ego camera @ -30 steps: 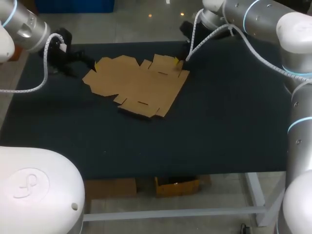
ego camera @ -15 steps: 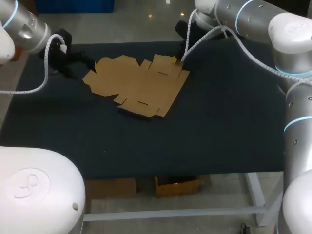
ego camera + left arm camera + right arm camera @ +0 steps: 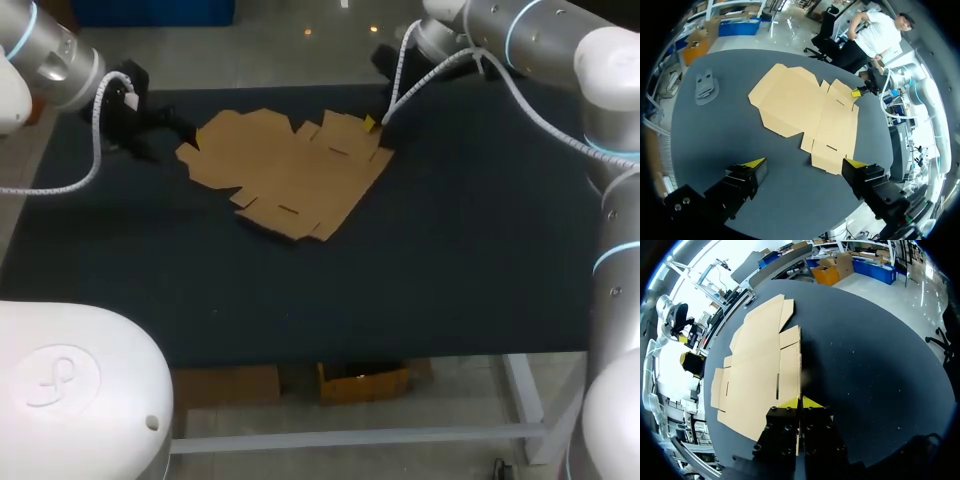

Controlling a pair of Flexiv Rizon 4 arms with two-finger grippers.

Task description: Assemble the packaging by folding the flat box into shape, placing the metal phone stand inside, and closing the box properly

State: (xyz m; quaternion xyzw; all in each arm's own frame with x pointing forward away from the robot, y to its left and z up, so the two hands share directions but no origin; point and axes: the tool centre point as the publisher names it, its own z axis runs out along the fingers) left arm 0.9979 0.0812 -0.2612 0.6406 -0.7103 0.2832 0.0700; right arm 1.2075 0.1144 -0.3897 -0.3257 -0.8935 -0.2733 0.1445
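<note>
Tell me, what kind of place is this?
Looks like a robot testing lab, probably. Two big robot arms, left arm and right arm, hang over a dark table, and the right one's fingers pinch a flat cardboard box.

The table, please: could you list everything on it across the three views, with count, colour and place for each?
flat box: one, brown cardboard, lying unfolded on the far middle of the table.
phone stand: one, grey, on the table, apart from the flat box.
table: one, dark top, bearing both things.
left gripper: one, black with yellow tips, open, above the table at the flat box's end on the left arm's side.
right gripper: one, black with yellow tips, shut on the flat box's edge at the opposite end.
</note>
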